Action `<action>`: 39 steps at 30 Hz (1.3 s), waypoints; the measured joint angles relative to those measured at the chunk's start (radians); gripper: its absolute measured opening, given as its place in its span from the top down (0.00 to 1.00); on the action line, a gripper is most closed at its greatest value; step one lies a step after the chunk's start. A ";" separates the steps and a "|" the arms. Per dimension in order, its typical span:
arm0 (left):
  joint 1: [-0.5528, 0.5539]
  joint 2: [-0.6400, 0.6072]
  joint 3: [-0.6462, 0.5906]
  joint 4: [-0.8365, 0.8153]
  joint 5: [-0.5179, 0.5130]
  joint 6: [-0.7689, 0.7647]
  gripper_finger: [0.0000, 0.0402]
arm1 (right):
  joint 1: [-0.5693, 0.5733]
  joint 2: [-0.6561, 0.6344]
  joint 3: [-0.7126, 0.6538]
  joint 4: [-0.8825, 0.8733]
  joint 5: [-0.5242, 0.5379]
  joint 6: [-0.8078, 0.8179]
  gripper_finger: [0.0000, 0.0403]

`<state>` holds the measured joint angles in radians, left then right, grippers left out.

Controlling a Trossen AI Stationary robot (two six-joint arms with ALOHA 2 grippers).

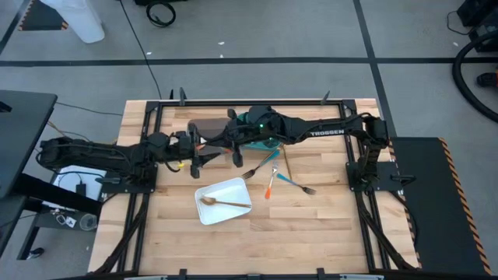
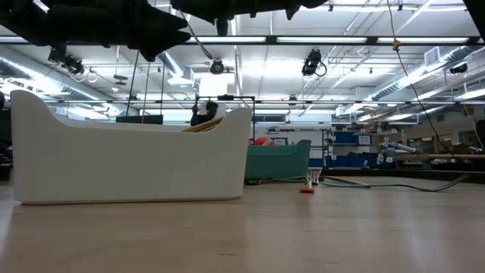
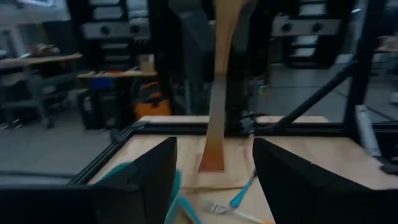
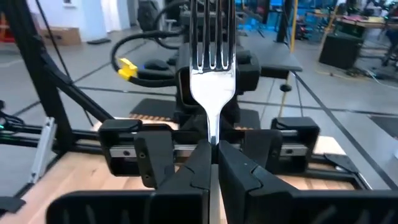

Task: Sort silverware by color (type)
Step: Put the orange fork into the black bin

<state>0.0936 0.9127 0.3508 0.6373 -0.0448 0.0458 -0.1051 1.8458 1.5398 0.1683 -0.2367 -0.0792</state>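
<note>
The white tray [image 1: 222, 204] just below the left gripper [image 1: 201, 159] holds a gold spoon [image 1: 224, 203]. The right gripper [image 4: 214, 163] is clenched on a fork [image 4: 212, 50], facing the left gripper, whose fingers [image 3: 146, 171] stand apart. Bins under the arms are mostly hidden.

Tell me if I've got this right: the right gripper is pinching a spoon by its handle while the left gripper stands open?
Not quite: it is a fork, not a spoon. The right wrist view shows its tines above the right gripper, shut on the handle. The left gripper does stand open, as you said.
</note>
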 joint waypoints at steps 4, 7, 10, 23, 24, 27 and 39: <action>0.023 0.000 0.011 0.023 0.093 0.001 0.48 | 0.000 0.000 0.000 0.060 -0.058 0.031 0.95; 0.035 0.000 0.039 0.036 0.157 0.001 0.49 | 0.000 0.000 0.000 0.095 -0.084 0.055 0.95; 0.035 0.014 0.064 0.031 0.180 0.013 0.51 | -0.001 0.000 0.000 0.143 -0.121 0.085 0.95; 0.034 0.072 0.149 0.031 0.366 0.018 0.68 | -0.008 0.000 0.000 0.223 -0.337 0.174 0.95; 0.034 0.072 0.151 0.031 0.371 0.015 0.70 | -0.009 0.000 0.000 0.227 -0.348 0.174 0.95; 0.034 0.072 0.157 0.031 0.377 0.013 0.75 | -0.010 0.000 0.000 0.226 -0.350 0.174 0.95; 0.034 0.072 0.158 0.027 0.377 -0.020 0.97 | -0.009 -0.001 0.000 0.201 -0.328 0.174 0.93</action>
<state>0.1279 0.9842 0.5083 0.6641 0.3319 0.0257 -0.1143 1.8451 1.5402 0.3692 -0.5645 0.0948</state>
